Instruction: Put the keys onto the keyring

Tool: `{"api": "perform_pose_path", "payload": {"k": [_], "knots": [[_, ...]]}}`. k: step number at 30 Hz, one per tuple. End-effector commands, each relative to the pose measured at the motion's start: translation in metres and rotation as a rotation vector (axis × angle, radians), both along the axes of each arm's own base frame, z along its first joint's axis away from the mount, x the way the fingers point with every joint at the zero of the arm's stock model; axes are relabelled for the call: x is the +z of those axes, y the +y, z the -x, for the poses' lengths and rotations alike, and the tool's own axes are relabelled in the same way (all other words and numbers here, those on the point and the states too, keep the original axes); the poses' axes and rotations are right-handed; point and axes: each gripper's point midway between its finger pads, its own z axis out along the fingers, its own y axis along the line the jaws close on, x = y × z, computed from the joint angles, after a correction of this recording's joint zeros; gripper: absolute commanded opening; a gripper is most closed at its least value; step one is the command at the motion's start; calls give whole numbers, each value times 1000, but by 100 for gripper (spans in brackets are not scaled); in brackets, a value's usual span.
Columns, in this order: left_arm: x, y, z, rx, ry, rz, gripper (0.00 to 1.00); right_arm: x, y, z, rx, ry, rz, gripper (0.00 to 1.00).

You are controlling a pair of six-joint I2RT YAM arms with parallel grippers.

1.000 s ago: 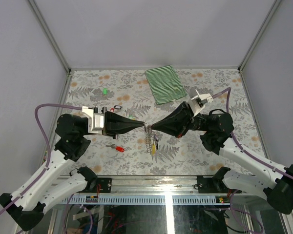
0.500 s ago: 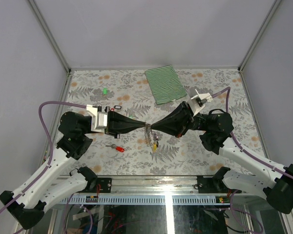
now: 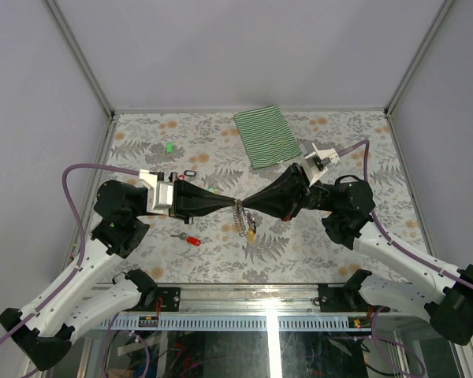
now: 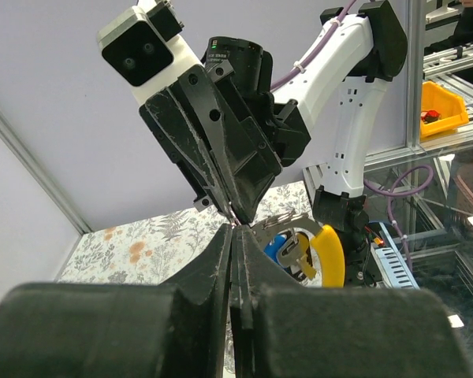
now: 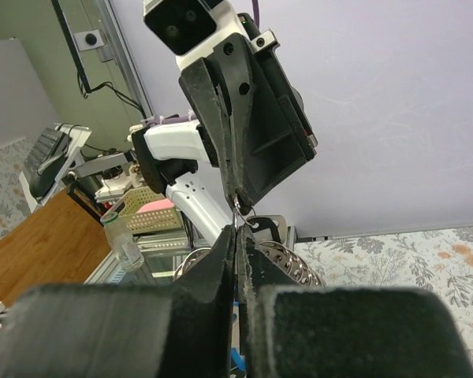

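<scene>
Shut tight, left jaws and right jaws alike, tip to tip above the table (image 3: 339, 244), each apparently pinching the keyring (image 3: 239, 208) from opposite sides. Hanging straight down below it: keys (image 3: 248, 231) already threaded. Loose on the table, a red-tagged key (image 3: 191, 240), nearer the left arm (image 3: 126, 206); probably best fetched from that side.

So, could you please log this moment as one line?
left gripper: shut on keyring | right gripper: shut on keyring | red-tagged key: on table
</scene>
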Motion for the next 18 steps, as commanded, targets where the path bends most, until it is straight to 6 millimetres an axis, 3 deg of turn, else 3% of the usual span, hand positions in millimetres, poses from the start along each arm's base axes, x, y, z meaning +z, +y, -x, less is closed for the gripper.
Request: {"api": "perform_pose_path", "payload": {"k": [1, 18], "knots": [[21, 4, 10, -17, -69, 42, 0, 25, -6, 2, -36, -55, -71, 0], [22, 5, 14, -34, -76, 39, 0, 25, -8, -5, -87, -31, -81, 0]]}}
